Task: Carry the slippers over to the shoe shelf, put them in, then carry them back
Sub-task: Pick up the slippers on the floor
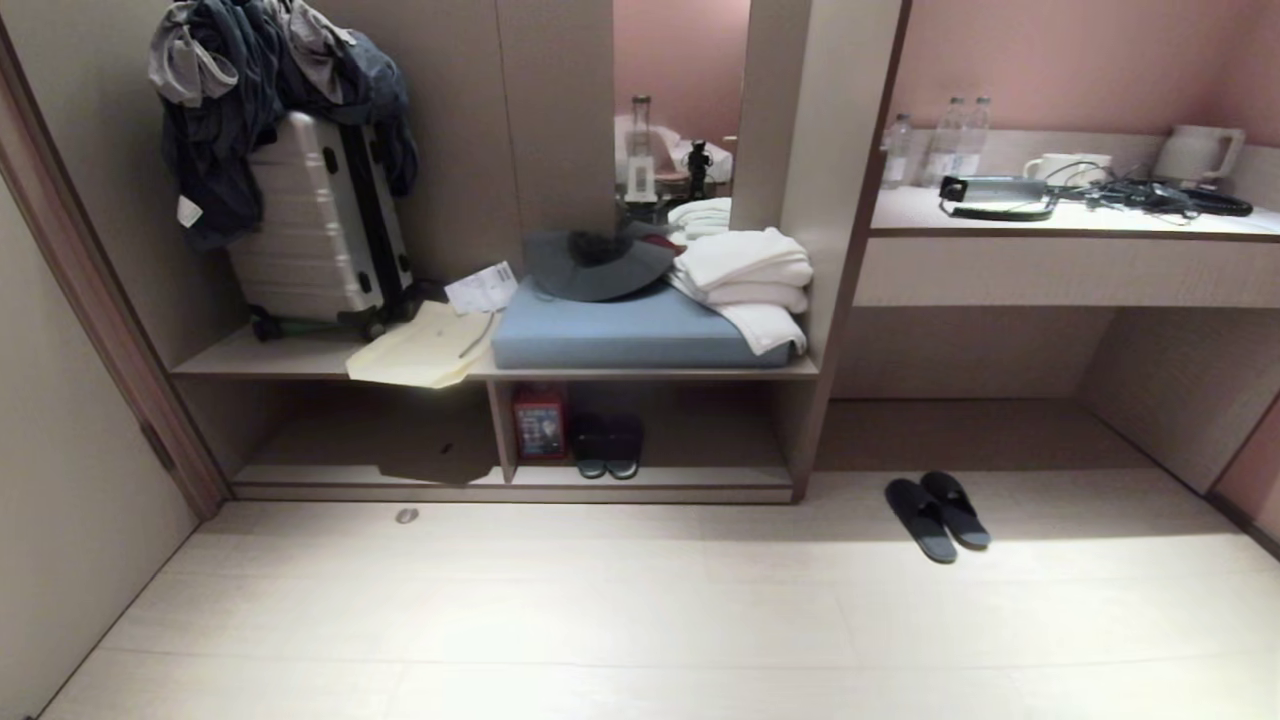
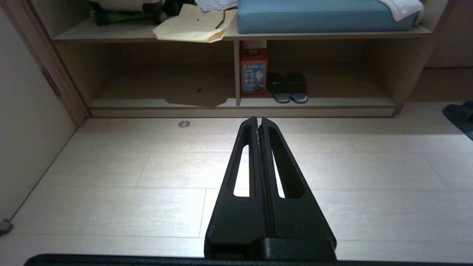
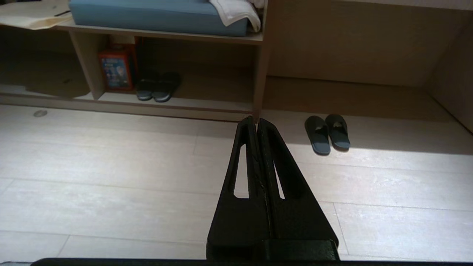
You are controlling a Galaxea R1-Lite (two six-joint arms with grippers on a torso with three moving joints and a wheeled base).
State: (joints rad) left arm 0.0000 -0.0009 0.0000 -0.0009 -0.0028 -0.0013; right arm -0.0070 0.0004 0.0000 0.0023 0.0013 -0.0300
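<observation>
The slippers (image 1: 937, 515), a plain dark pair, lie side by side on the pale floor in front of the recess under the desk, right of the shoe shelf (image 1: 650, 477). The right wrist view shows the slippers (image 3: 327, 133) ahead and to one side of my right gripper (image 3: 255, 119), which is shut and empty above the floor. My left gripper (image 2: 257, 119) is also shut and empty, pointing at the shoe shelf (image 2: 314, 102), with one slipper (image 2: 460, 114) at the frame edge. Neither arm shows in the head view.
Another dark pair with pale sole rims (image 1: 607, 447) and a red box (image 1: 540, 422) sit in the shelf's right compartment beside the divider (image 1: 500, 430). A suitcase (image 1: 320, 230), blue cushion (image 1: 640, 330) and towels (image 1: 745, 275) lie on the bench above. A door stop (image 1: 406, 516) sits on the floor.
</observation>
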